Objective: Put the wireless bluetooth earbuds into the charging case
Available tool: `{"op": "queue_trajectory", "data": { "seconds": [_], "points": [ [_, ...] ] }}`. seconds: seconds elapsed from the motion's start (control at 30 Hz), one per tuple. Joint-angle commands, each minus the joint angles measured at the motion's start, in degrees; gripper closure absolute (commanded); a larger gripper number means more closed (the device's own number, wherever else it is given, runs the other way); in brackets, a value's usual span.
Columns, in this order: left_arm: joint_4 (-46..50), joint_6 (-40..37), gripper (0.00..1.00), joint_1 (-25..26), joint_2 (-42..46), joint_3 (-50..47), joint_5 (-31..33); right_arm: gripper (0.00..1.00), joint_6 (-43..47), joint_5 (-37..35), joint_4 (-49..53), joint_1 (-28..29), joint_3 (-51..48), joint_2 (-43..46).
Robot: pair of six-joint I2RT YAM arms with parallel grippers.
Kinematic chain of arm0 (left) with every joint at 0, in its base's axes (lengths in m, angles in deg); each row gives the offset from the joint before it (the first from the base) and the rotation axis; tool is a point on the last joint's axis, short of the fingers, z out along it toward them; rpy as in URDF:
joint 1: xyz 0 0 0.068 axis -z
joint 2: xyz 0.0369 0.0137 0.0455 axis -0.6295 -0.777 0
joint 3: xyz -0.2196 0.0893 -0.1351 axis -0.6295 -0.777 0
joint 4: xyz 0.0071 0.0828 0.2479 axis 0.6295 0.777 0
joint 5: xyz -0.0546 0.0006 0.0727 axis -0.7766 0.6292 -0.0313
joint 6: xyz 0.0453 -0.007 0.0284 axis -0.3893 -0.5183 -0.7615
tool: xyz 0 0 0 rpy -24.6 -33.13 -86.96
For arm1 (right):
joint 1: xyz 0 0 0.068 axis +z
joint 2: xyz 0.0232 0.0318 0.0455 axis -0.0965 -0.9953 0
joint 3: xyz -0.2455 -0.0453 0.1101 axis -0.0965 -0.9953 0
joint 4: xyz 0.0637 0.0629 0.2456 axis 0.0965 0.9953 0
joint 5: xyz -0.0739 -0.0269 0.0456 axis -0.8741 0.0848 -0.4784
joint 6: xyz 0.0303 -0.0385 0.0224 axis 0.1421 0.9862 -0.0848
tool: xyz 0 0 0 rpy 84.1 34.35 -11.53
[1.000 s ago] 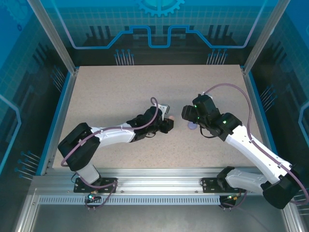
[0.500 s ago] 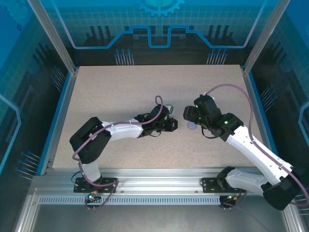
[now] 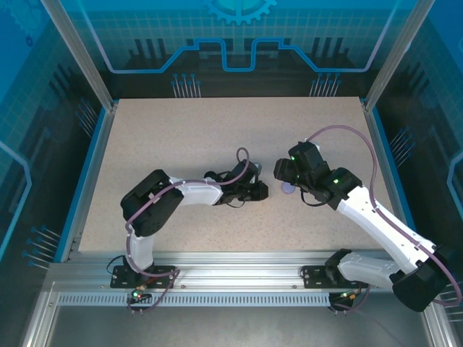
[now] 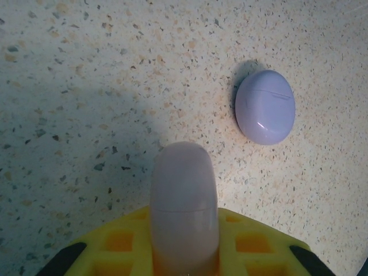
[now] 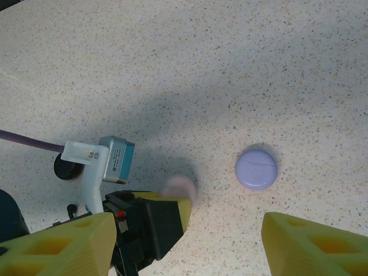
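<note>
Lilac case (image 4: 265, 107) closed, flat on table (image 4: 86, 69), just ahead-right of left gripper (image 4: 184, 238), which clamps pink case (image 4: 184, 190) jutting forward; right gripper (image 5: 190, 224) spread wide, empty, hangs much higher.

Speckled beige stone-look tabletop (image 3: 181, 137): flat, matte, with fine dark and orange flecks showing close up in wrist views. Blue edge strips (image 3: 85, 181) run along both sides. Silver aluminium posts (image 3: 76, 50) rise at far corners. Translucent blue wall panels (image 3: 231, 43) stand behind and at sides, printed with grid, circuit lines and gear motif at top. Silver aluminium extrusion rail (image 3: 239, 278) crosses near edge, slotted strip (image 3: 239, 298) below it. Light soft, from above; diffuse grey shadows on tabletop.
</note>
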Motion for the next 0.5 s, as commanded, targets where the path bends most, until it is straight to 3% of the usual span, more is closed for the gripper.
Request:
{"op": "queue_trajectory", "data": {
  "seconds": [0.0,0.27,0.47],
  "points": [
    [1.16,-0.94,0.83,0.25,-1.52,2.51,-1.09,0.31,-0.49,-0.15,0.95,-0.68,1.16,-0.61],
    [5.35,-5.27,0.66,0.23,-2.49,4.49,0.79,0.31,-0.55,-0.12,1.33,-0.73,1.58,-0.70],
    [6.44,-6.72,0.63,0.02,-2.60,4.60,1.62,0.31,-0.35,-0.12,2.26,-0.70,2.26,-0.33]
  ]
}}
